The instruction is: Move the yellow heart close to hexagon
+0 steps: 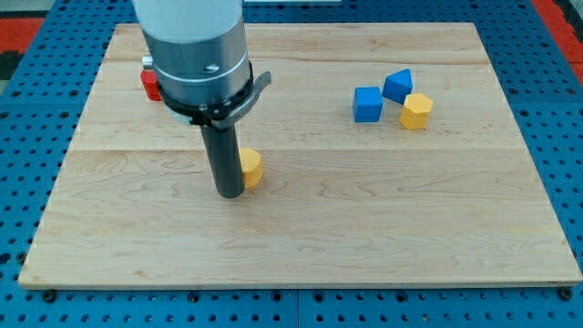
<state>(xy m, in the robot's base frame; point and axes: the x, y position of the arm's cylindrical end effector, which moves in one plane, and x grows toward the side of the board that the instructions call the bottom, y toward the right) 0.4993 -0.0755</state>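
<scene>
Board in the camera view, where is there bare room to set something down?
The wide strip along the view's bottom of the board is bare, below my tip and the yellow heart touching its right side. The middle, between the heart and the blue cube, is bare too. It is crowded around the yellow hexagon and the blue block.

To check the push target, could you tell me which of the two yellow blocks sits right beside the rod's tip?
The yellow heart, alone mid-board, touches my tip on its right. The yellow hexagon sits far right beside two blue blocks.
</scene>
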